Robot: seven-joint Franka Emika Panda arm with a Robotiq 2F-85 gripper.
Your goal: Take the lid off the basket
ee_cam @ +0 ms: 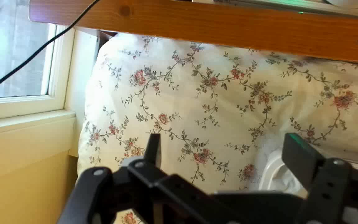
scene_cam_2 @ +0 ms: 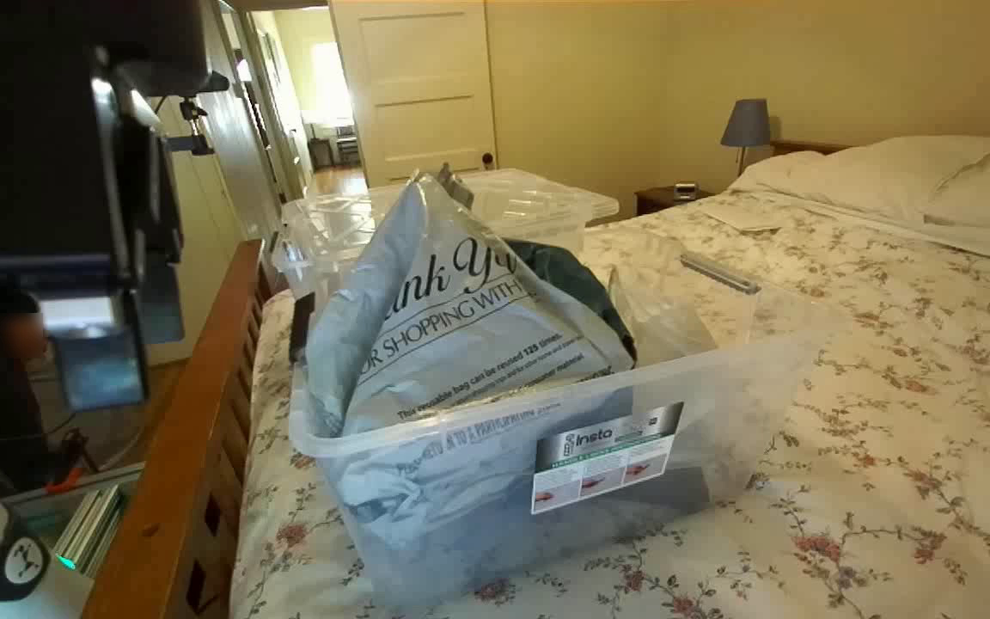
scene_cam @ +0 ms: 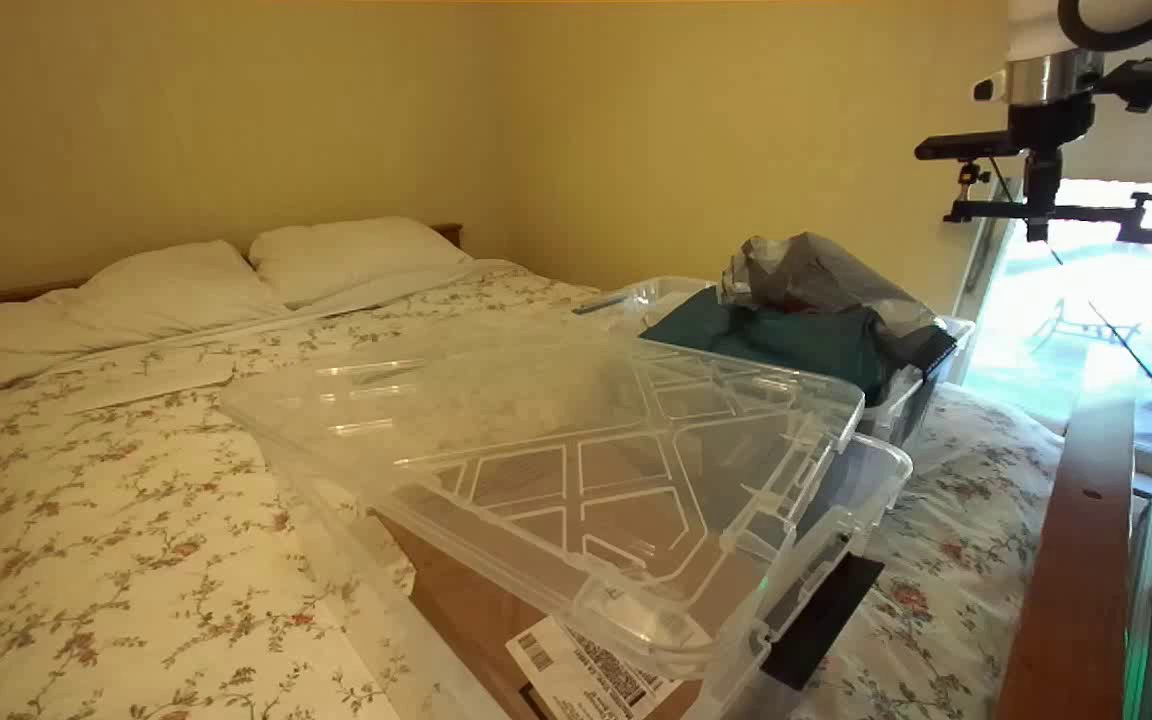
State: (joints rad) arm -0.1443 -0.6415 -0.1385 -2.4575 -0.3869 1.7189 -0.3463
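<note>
Your gripper point(ee_cam: 227, 152), fingers point(ee_cam: 300, 159) spread wide apart, hangs well away from the basket point(scene_cam: 896, 470). The lid point(scene_cam: 576, 450) lies askew on top of the basket (a cardboard box point(scene_cam: 466, 580) shows through the plastic); beside the basket sits a tub point(scene_cam_2: 748, 374) holding a shopping bag point(scene_cam_2: 469, 344).

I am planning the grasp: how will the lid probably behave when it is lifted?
The lid is probably light for its size, being thin, clear plastic. Its ribs suggest stiffness, but its broad span may let it tilt if lifted by one edge.
</note>
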